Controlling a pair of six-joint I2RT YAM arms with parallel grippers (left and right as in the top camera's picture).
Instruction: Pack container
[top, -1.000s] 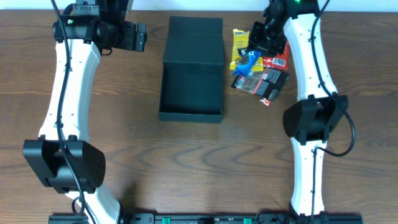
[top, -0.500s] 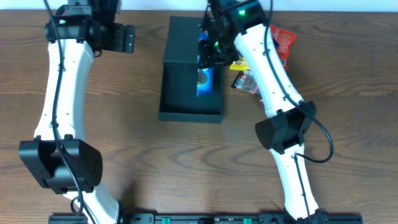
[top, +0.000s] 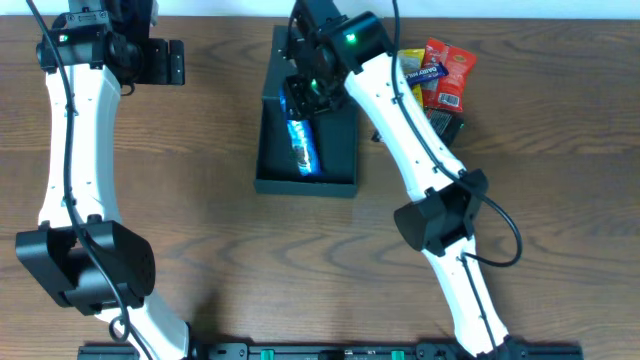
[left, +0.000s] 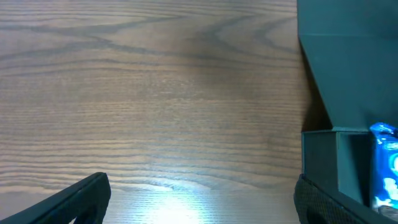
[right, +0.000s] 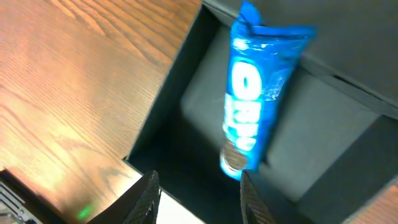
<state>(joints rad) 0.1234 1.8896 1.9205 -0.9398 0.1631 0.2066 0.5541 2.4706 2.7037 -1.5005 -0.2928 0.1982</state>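
The container (top: 305, 184) is a dark box with its flap lid open at the back, in the middle of the table. A blue snack packet (top: 303, 145) lies inside it. My right gripper (top: 300, 98) hovers over the box's back half, open and empty. In the right wrist view the blue packet (right: 255, 106) lies on the box floor (right: 323, 137), beyond my open fingers (right: 198, 202). My left gripper (top: 175, 62) is open and empty, far left of the box. The left wrist view shows its fingers (left: 199, 205) over bare wood, the box lid (left: 348, 68) and the packet (left: 385, 162) at right.
A pile of snack packets lies right of the box: a red one (top: 447, 72), a yellow one (top: 415, 68) and a dark one (top: 448, 125). My right arm reaches across above them. The table is brown wood.
My right gripper carried the blue packet from the pile leftward over the box and let it go; it now lies inside. My left gripper moved a little to the left.
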